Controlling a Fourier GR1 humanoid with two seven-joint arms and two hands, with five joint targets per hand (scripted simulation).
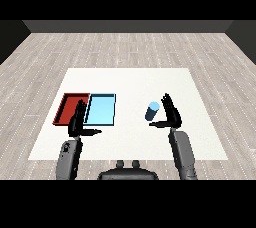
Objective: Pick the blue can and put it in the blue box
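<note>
Forearms of grey come in from the lower corners, the left forearm (68, 159) below the trays and the right forearm (183, 154) on the other side of the white table (135, 142). At the end of each sits a black hand. The left hand (77, 123) has its fingers straight and pointing away from the robot, thumb stuck out sideways toward the middle, holding nothing; its fingertips overlap the far part of the red tray (68, 106), close to the seam where that tray meets the light blue tray (102, 109). The right hand (171, 114) is likewise spread wide, fingers extended upward and thumb reaching inward, with nothing in its grasp. The blue can (152, 111) stands on the table just inside those fingers, between them and the thumb tip, near but apparently not touched. It lies well apart from the light blue tray, outside both trays.
</note>
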